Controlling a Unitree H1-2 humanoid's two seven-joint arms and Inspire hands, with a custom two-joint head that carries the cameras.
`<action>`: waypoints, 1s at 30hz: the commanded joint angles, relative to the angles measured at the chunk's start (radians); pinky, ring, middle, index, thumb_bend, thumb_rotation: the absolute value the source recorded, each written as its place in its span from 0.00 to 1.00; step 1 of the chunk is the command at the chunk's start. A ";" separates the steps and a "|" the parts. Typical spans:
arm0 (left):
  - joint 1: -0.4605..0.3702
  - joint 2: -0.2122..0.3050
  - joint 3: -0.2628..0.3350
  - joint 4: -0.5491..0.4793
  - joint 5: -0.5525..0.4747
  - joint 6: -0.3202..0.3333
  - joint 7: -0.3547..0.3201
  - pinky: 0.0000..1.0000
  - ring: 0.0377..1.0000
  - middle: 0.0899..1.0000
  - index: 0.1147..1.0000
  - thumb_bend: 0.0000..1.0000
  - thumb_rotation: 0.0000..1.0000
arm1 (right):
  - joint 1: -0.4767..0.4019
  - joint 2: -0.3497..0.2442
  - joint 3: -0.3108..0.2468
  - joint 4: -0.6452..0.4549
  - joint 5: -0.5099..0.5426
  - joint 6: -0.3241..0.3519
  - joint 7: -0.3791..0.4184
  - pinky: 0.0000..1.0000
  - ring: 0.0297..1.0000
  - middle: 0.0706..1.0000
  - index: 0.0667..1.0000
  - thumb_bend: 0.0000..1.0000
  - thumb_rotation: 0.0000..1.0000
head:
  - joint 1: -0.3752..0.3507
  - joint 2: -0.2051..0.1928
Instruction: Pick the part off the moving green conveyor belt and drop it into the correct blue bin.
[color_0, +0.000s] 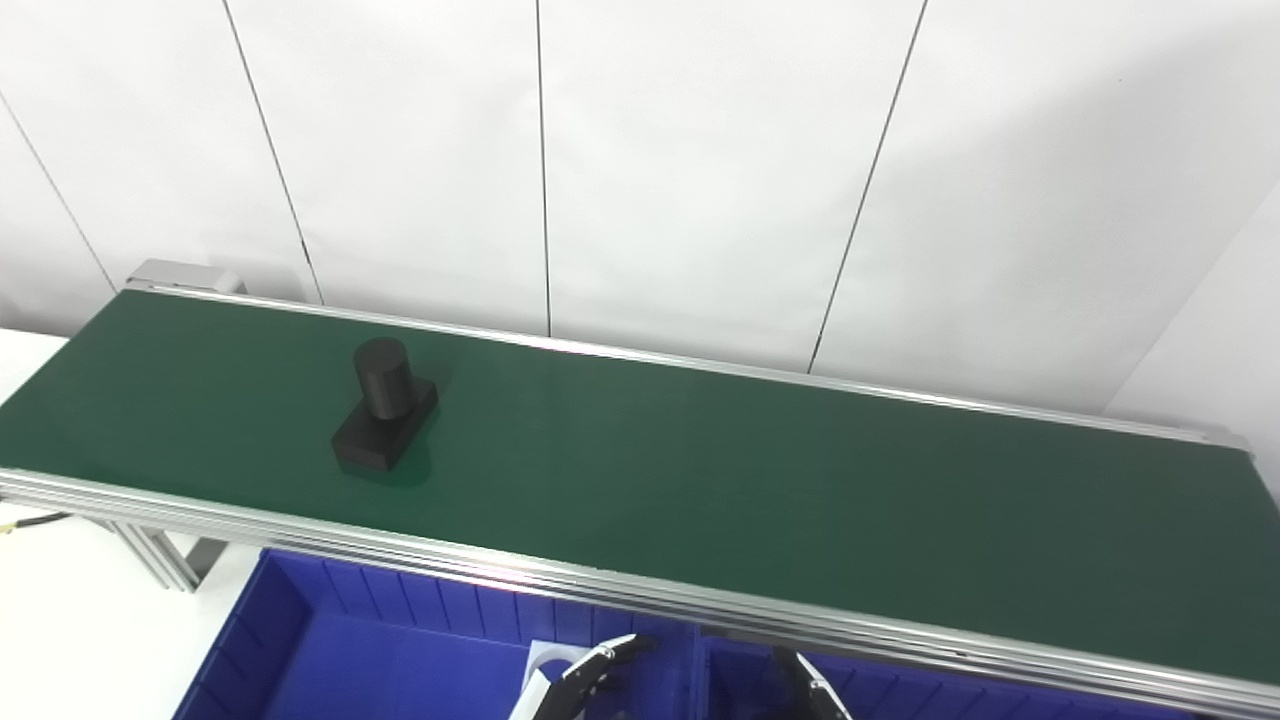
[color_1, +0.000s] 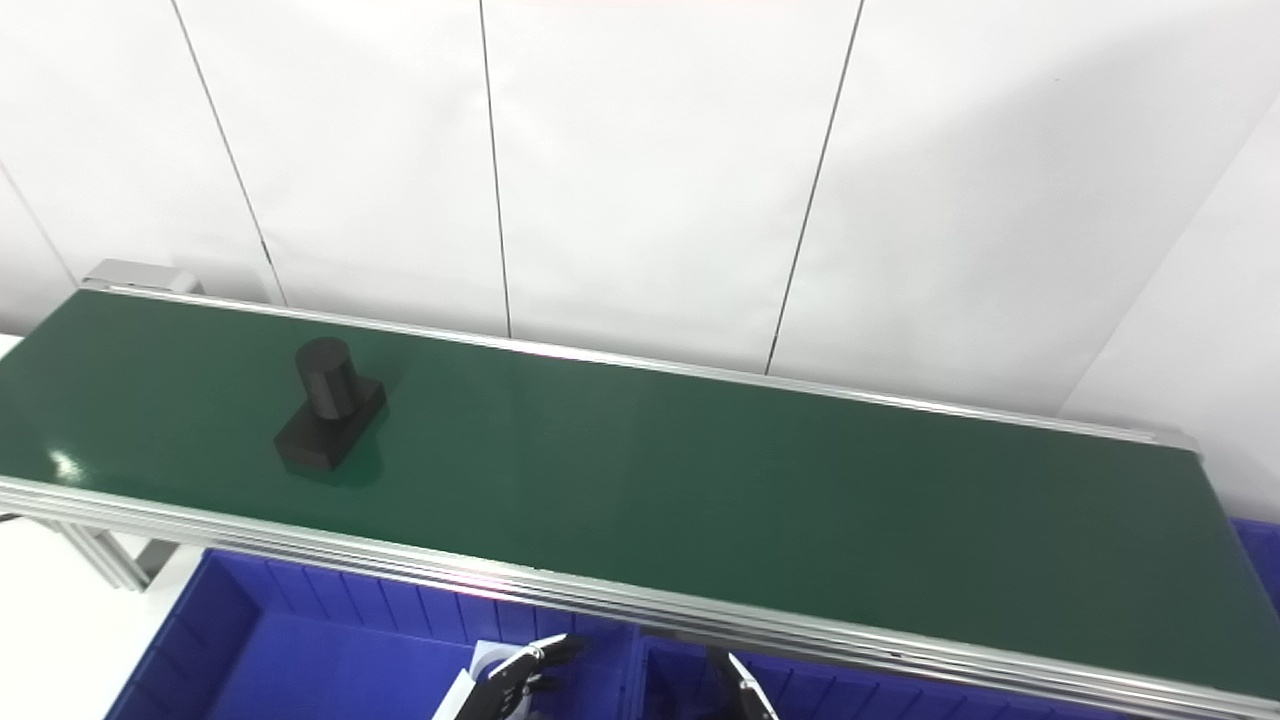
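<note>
A black part (color_0: 385, 408), a flat rectangular base with an upright cylinder on it, rests on the left portion of the green conveyor belt (color_0: 760, 470). Two blue bins lie below the belt's near rail, one on the left (color_0: 350, 650) and one on the right (color_0: 900, 690). Only the fingertips of my left hand (color_0: 585, 680) show at the bottom edge, over the left bin, far from the part and holding nothing. Of my right hand (color_0: 815, 690) a single fingertip pokes up at the bottom edge over the right bin; its state is hidden.
The belt has aluminium rails (color_0: 640, 590) along both long sides and stands on a metal frame leg (color_0: 160, 555) at the left. A white panelled wall (color_0: 640, 150) runs right behind it. A white table surface (color_0: 70, 620) lies at the left, with a cable end.
</note>
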 joint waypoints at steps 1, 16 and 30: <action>-0.023 0.001 -0.004 -0.008 -0.006 -0.027 0.015 0.77 0.86 0.86 0.78 0.87 1.00 | -0.022 -0.002 0.006 -0.013 0.002 -0.017 -0.021 0.93 0.93 0.91 0.89 0.88 1.00 | 0.002 0.000; -0.032 0.002 -0.011 0.006 -0.023 -0.027 0.008 0.76 0.85 0.86 0.77 0.89 1.00 | -0.033 -0.010 0.026 0.006 0.011 -0.017 -0.030 0.93 0.94 0.92 0.89 0.90 1.00 | 0.012 -0.015; -0.048 0.012 -0.038 0.025 -0.012 -0.027 0.050 0.74 0.84 0.84 0.77 0.88 1.00 | 0.028 0.043 -0.130 -0.200 0.127 -0.017 0.217 0.89 0.91 0.91 0.89 0.95 0.95 | 0.014 -0.015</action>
